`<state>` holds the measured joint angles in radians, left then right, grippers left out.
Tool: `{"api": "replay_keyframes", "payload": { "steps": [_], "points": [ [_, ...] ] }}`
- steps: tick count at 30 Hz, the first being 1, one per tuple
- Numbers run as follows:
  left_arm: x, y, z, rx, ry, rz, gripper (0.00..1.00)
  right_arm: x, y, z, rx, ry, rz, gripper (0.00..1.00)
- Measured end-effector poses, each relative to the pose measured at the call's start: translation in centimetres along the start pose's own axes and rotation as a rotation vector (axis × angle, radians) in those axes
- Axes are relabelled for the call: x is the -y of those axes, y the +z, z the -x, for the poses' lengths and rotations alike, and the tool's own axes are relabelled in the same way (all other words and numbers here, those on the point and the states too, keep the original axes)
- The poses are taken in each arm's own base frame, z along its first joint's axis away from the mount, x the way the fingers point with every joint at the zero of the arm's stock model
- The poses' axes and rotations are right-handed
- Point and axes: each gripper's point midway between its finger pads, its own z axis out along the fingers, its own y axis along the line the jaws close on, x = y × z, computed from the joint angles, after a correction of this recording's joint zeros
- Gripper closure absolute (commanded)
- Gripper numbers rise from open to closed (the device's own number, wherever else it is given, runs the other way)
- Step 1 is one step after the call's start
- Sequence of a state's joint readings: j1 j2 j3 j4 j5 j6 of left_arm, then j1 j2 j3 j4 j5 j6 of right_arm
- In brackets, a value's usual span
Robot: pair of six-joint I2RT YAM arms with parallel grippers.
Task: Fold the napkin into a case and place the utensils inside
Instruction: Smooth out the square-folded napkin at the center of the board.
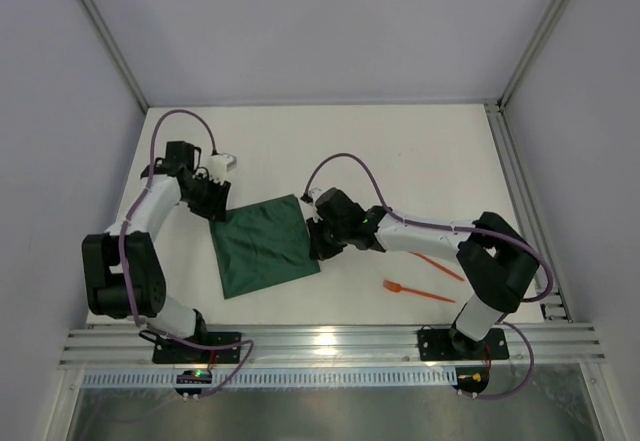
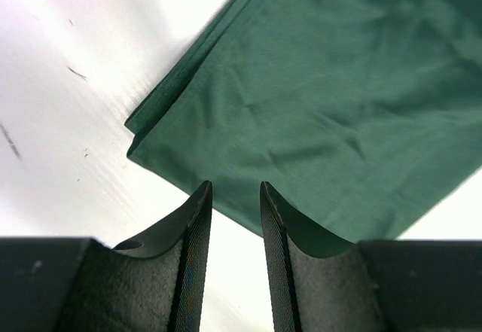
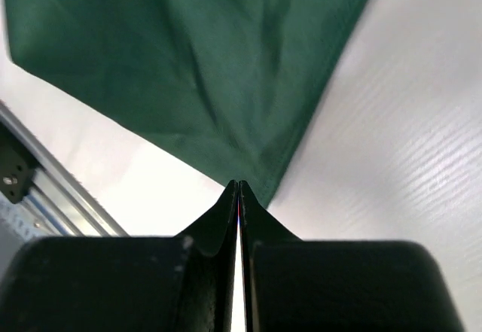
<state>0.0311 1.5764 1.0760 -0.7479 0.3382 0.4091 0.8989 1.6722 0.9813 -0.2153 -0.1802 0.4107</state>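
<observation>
Your napkin [image 1: 265, 245] lies folded over on the table [image 1: 420, 161] but is no thin case yet, your left gripper [image 2: 235, 189] is a little apart and empty, your right gripper [image 3: 238, 186] is pressed together, and both utensils [image 1: 418, 290] wait outside it.

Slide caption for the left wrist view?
Left gripper, jaws parted, poised at the edge of the folded green napkin on the white table.
</observation>
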Motion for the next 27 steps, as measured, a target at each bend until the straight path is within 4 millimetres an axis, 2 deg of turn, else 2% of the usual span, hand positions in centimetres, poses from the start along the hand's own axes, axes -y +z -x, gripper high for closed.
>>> {"api": "replay_keyframes", "payload": {
  "steps": [3,5,7,8,11,14,16,19,23,25,27],
  "points": [
    [1.6,-2.9,1.3,0.073,0.047,-0.023,0.66,-1.3,-0.8,2.5,0.055,-0.023,0.031,0.96],
    [3.1,-4.2,1.0,0.084,0.082,-0.047,0.67,-2.0,-1.1,4.4,0.086,-0.027,0.053,0.96],
    [5.1,-4.4,0.0,0.059,0.124,-0.078,0.69,-2.5,-1.2,6.6,0.122,-0.023,0.077,0.97],
    [6.0,-4.1,-0.7,0.041,0.150,-0.095,0.69,-2.4,-1.1,8.0,0.144,-0.014,0.087,0.96],
    [9.0,-2.6,-5.4,-0.094,0.196,-0.172,0.69,-1.2,-0.2,12.0,0.207,0.029,0.109,0.96],
    [10.1,-1.6,-9.6,-0.221,0.220,-0.196,0.69,0.6,1.4,14.9,0.236,0.086,0.118,0.96],
    [10.4,-1.2,-11.2,-0.274,0.244,-0.190,0.70,2.0,3.2,16.4,0.240,0.125,0.118,0.96],
    [10.4,-0.7,-12.4,-0.316,0.284,-0.170,0.71,3.6,5.7,17.0,0.221,0.172,0.108,0.96],
    [9.7,0.2,-13.2,-0.360,0.301,-0.144,0.71,4.9,9.0,15.9,0.166,0.232,0.095,0.96],
    [9.3,0.8,-13.7,-0.387,0.308,-0.130,0.72,5.6,10.2,15.2,0.140,0.266,0.087,0.96],
    [9.1,0.9,-14.1,-0.407,0.315,-0.124,0.72,5.6,10.5,15.2,0.133,0.296,0.103,0.96]
  ]
}}
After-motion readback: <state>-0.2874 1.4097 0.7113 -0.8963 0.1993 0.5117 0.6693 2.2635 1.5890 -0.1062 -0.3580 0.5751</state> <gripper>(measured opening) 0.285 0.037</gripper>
